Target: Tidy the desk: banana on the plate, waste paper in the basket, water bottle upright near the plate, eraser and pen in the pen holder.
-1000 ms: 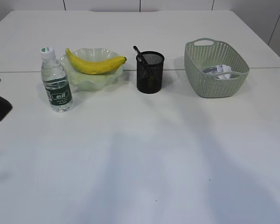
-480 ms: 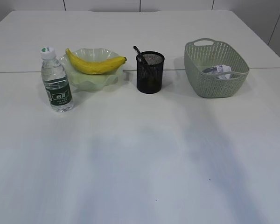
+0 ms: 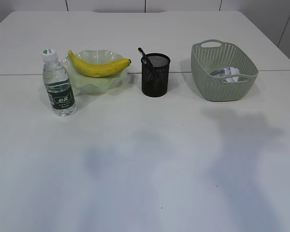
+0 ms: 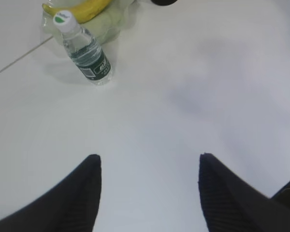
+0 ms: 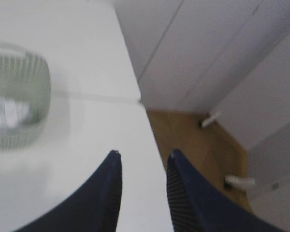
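On the white desk [image 3: 145, 159] the banana [image 3: 97, 66] lies on the pale green plate [image 3: 94, 82], and the water bottle [image 3: 58, 83] stands upright just beside the plate. The pen [image 3: 146, 59] sticks out of the black mesh pen holder [image 3: 155, 75], the crumpled waste paper [image 3: 226, 74] sits inside the green basket [image 3: 222, 71], and the eraser cannot be seen. The left gripper [image 4: 149, 164] hangs above bare desk with its fingers [image 4: 87, 188] spread wide and empty, while the right gripper [image 5: 142, 159] holds its fingers [image 5: 111, 188] a narrow gap apart, gripping nothing, near the desk's edge.

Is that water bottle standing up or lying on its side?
Standing upright. The water bottle rests on its base on the table, white cap on top, just left of the plate holding the banana.
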